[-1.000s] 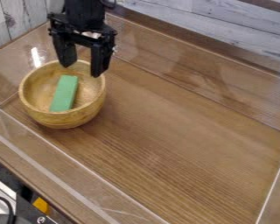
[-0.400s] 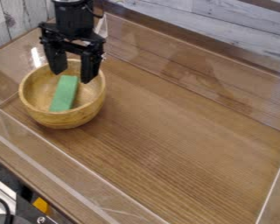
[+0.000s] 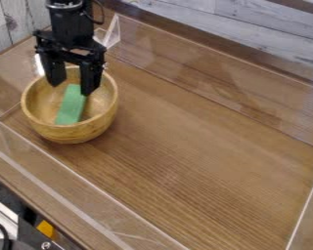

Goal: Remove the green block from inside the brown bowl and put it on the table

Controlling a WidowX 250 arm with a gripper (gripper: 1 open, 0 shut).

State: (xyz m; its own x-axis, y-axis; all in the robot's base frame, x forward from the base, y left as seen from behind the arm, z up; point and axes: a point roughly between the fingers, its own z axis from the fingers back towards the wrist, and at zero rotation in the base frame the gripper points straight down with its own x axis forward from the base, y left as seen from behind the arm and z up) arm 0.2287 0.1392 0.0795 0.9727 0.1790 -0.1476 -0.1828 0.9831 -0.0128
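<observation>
The end effector (image 3: 73, 74) is spread, its 2 black fingers parted above the far half of the brown bowl (image 3: 70, 127) and pointing downward. The arm (image 3: 70, 16) enters from the top of the view, left of center, and descends roughly vertically to a wider black section just over the fingers. The fingertips reach the region of the bowl's far rim; their exact height relative to that rim cannot be told from this single view.

The green block (image 3: 71, 105), 1 elongated bar, lies inside the bowl, its far end near the fingers and its long axis running from the far side toward the near side. Bare bowl interior shows on both sides of it.

The bowl rests on the surface (image 3: 199, 146) near its left edge (the wood grain runs diagonally across the view). To the right of the bowl, a broad stretch of open wood extends to the clear wall (image 3: 311, 190) at the right border. Toward the near side, bare wood also continues below the bowl. Pale boards (image 3: 250, 24) stand beyond the far edge.
</observation>
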